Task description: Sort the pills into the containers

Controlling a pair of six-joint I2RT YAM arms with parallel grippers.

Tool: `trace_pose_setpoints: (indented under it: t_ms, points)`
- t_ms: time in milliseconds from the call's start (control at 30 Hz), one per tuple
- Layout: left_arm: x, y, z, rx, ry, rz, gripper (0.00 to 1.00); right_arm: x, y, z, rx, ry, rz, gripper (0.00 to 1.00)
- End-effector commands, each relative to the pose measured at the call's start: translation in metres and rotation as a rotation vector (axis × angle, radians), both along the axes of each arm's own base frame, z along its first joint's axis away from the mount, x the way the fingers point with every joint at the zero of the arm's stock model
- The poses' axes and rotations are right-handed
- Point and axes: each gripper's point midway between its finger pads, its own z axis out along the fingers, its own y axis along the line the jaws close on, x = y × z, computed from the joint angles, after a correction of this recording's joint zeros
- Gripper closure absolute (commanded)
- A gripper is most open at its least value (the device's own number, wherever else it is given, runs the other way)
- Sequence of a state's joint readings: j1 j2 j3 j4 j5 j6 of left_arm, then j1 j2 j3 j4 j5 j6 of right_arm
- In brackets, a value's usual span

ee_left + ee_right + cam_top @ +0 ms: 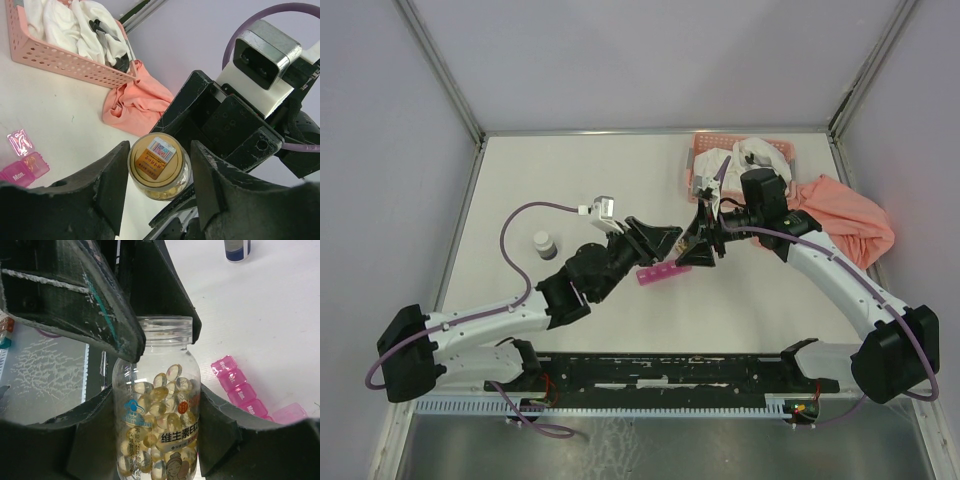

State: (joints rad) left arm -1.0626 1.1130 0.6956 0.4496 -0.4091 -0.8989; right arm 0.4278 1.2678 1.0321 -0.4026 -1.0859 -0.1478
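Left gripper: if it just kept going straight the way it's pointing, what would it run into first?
The pill bottle: its end sits between the fingers of the left gripper. Just behind it, the right gripper holds that bottle.

Organizer lid "Mon."; bottle label "维生素E".

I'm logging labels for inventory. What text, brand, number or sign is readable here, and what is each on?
"维生素E软", then hidden: pill bottle label.
"Mon.": pill organizer compartment.
The sticker on the bottle's end: too small to read.
Other organizer day labels: blurred.
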Motion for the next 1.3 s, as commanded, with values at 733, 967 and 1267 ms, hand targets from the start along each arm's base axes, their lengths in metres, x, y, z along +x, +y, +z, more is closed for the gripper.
trace_pose_setpoints:
  t_ms: [733,967,1267]
  points:
    - [0.018,0.060,-0.019,0.190,-0.094,0.214,0.97,0.010,-0.008,0.020,-0.033,-0.167,-0.032,0.01]
    - [0.048,0.115,-0.049,0.526,-0.094,0.444,0.97,0.015,-0.016,0.020,-0.077,-0.255,-0.056,0.01]
    - [0.112,0.191,-0.088,0.796,0.012,0.706,0.97,0.019,-0.020,0.016,-0.102,-0.279,-0.067,0.01]
